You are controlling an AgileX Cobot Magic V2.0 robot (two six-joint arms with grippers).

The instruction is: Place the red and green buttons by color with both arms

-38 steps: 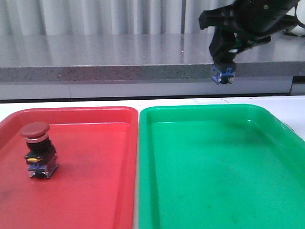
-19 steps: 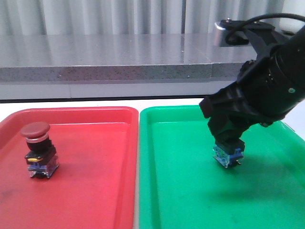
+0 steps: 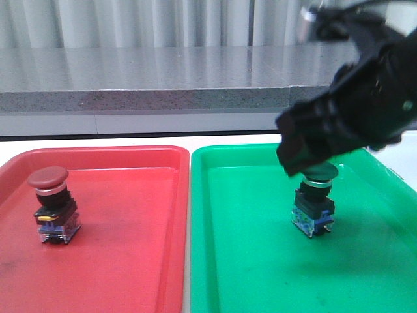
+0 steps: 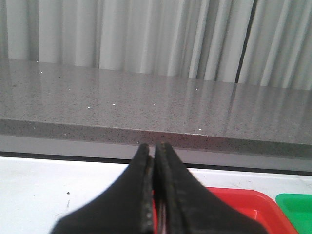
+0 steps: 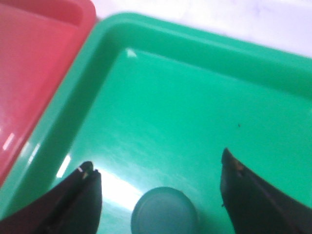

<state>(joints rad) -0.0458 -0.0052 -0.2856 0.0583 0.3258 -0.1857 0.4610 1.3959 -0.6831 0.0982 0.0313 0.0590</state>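
Observation:
The red button (image 3: 52, 203) stands upright in the red tray (image 3: 130, 261) at its left side. The green button (image 3: 314, 208) stands upright in the green tray (image 3: 260, 274), its cap partly hidden by my right arm. In the right wrist view its green cap (image 5: 164, 210) lies between the spread fingers, touching neither. My right gripper (image 5: 158, 168) is open just above it. My left gripper (image 4: 155, 148) is shut and empty, held high and level short of the red tray, out of the front view.
A grey stone ledge (image 3: 143, 85) runs behind the white table, with curtains behind it. The two trays lie side by side, edges nearly touching.
My right arm came down with the green button into the green tray, then let it go and opened. The button now stands free on the tray floor.

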